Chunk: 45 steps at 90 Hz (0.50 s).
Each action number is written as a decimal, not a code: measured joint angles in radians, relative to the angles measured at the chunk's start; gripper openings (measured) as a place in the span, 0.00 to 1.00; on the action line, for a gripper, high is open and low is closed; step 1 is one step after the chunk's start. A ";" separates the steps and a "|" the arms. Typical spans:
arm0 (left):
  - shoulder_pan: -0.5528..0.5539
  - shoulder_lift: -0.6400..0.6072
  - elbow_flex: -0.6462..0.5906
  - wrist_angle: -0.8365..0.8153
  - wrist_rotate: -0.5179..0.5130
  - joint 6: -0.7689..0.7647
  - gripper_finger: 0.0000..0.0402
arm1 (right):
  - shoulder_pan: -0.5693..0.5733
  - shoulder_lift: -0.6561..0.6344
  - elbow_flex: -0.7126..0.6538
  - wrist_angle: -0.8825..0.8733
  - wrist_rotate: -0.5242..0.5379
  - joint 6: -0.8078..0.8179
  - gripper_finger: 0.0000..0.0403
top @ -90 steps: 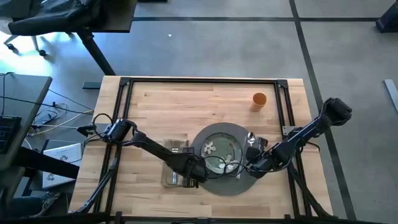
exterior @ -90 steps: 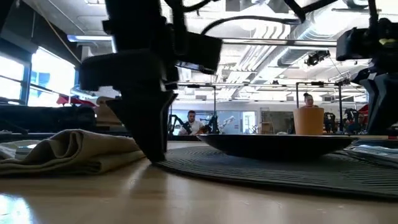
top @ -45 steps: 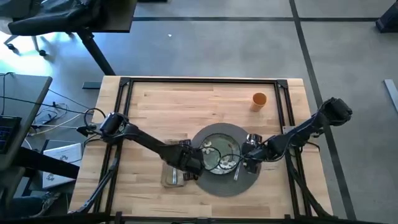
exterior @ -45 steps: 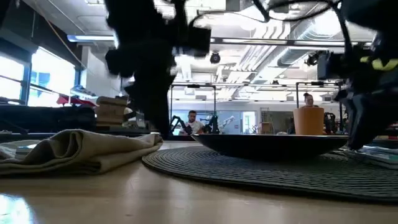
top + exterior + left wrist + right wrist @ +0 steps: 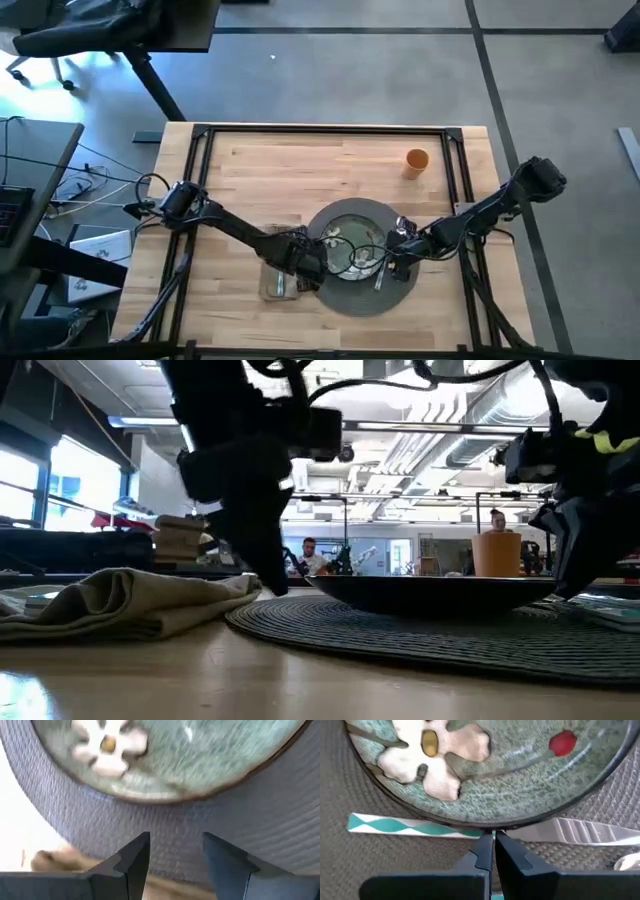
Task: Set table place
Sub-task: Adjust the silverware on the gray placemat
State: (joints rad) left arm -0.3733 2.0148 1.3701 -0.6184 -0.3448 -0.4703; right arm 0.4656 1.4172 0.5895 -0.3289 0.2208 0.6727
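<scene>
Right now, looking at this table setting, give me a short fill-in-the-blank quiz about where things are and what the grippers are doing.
1. The green floral plate sits on the round grey woven ____.
2. The orange cup stands apart from the mat, on the ____ arm's side of the table.
3. The left gripper is ____ above the mat's edge.
4. The right gripper is ____ at the plate's rim.

Missing words: mat; right; open; shut

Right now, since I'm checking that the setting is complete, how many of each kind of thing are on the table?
mat: 1
plate: 1
napkin: 1
cup: 1
cutlery: at least 2 pieces in view
Total: at least 6
</scene>
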 joint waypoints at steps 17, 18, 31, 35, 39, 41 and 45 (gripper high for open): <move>0.000 0.000 0.000 0.014 -0.005 0.002 0.40 | -0.005 0.023 -0.030 0.087 0.024 0.002 0.00; 0.000 0.000 0.000 0.014 -0.005 0.002 0.40 | -0.005 0.023 -0.030 0.089 0.025 0.002 0.00; 0.000 0.000 0.000 0.015 -0.005 0.002 0.40 | -0.005 0.022 -0.032 0.088 0.032 0.002 0.00; 0.000 0.000 0.000 0.015 -0.005 0.002 0.40 | -0.007 0.021 -0.032 0.081 0.019 0.000 0.00; 0.000 0.000 0.000 0.014 -0.005 0.002 0.40 | -0.007 0.020 -0.032 0.065 0.006 0.000 0.00; 0.000 0.000 0.000 0.014 -0.005 0.002 0.40 | -0.007 0.019 -0.032 0.055 0.001 0.001 0.00; 0.000 0.000 0.000 0.014 -0.006 0.002 0.40 | -0.007 0.015 -0.033 0.027 -0.016 0.001 0.00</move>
State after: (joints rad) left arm -0.3733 2.0148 1.3704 -0.6041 -0.3504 -0.4679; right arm 0.4586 1.4325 0.5568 -0.3020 0.2052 0.6736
